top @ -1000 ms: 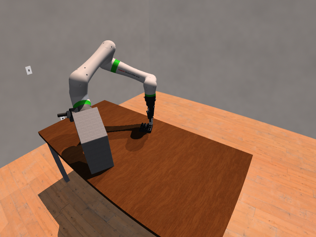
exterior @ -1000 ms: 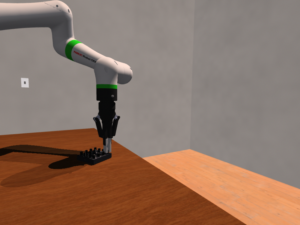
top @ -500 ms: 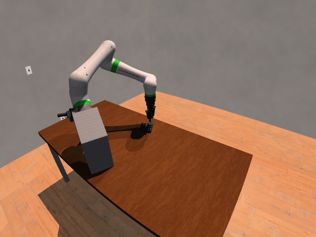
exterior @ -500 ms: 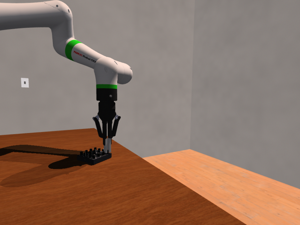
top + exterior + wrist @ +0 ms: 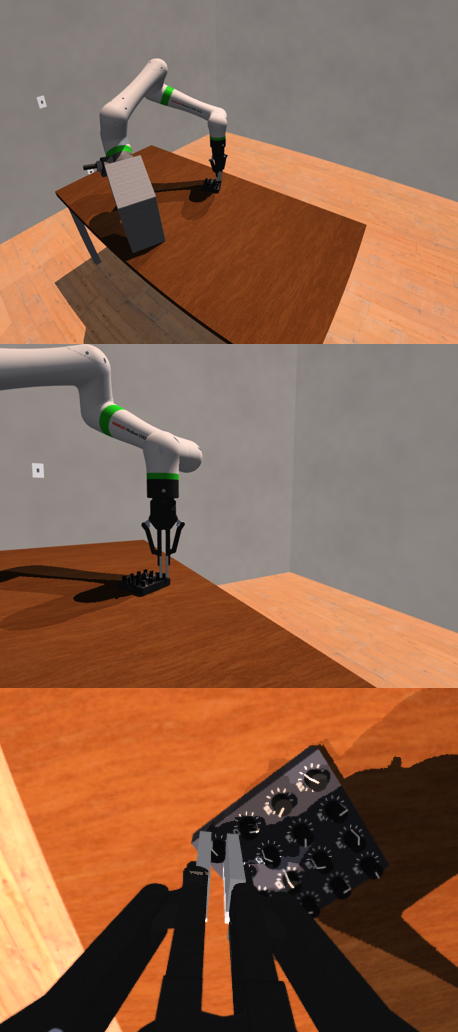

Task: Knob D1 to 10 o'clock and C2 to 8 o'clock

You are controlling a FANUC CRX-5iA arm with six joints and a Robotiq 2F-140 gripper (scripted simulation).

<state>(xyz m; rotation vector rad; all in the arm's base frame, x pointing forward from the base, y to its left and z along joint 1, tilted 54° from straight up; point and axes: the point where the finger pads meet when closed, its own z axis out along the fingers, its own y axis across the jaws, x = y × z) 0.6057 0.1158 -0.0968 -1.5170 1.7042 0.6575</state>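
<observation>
Slippage is the first worry: the jaws stand narrow, pinched on the corner knob of the knob box. By the way the printed names lie, I judge it to be D1. The grey fingertips grip only its sides, so a twist could slide round the knob without turning it. A twist carried too far would instead pass 10 o'clock. D1's white line shows between the pads, slanting from upper left to lower right in the wrist view.

Crowding is the second risk. The right-hand pad stands just beside the next knobs. A swing of the wrist could nudge one of them off its starting mark, C1 most likely. C2 sits close by too and has yet to be set.

Light and small, the box might also turn or skid on the bench under the torque. It stands on the bench's far part, near the edge, directly under the arm.

It is a flat black block with sixteen short black knobs in four rows. Each has a white line and a ring of white marks. The lines point many ways.
</observation>
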